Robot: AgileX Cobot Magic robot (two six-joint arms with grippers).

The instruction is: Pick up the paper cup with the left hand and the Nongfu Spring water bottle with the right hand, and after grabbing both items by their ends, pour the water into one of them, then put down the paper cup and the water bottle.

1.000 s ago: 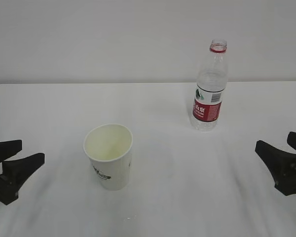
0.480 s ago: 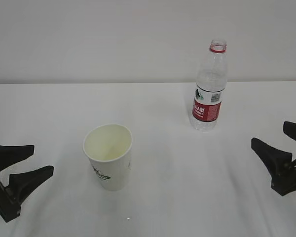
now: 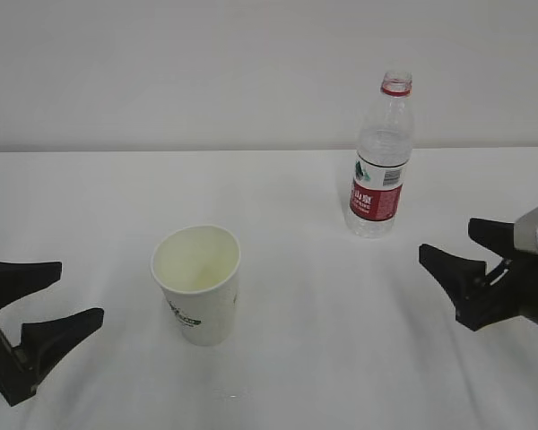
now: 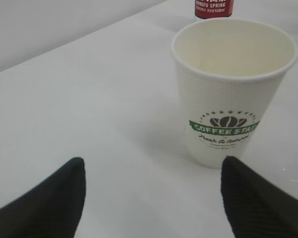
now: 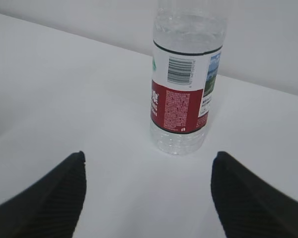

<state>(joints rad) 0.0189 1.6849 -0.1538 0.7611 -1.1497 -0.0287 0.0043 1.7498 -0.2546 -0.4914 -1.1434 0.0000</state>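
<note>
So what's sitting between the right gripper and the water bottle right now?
Nothing: only bare white table lies between the open right gripper and the water bottle. The right wrist view shows it best; the exterior view agrees.

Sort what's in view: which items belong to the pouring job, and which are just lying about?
Job:
paper cup
Nongfu Spring water bottle, uncapped
left hand, jaws apart, empty
right hand, jaws apart, empty

Lying about:
nothing, only the white table
</note>
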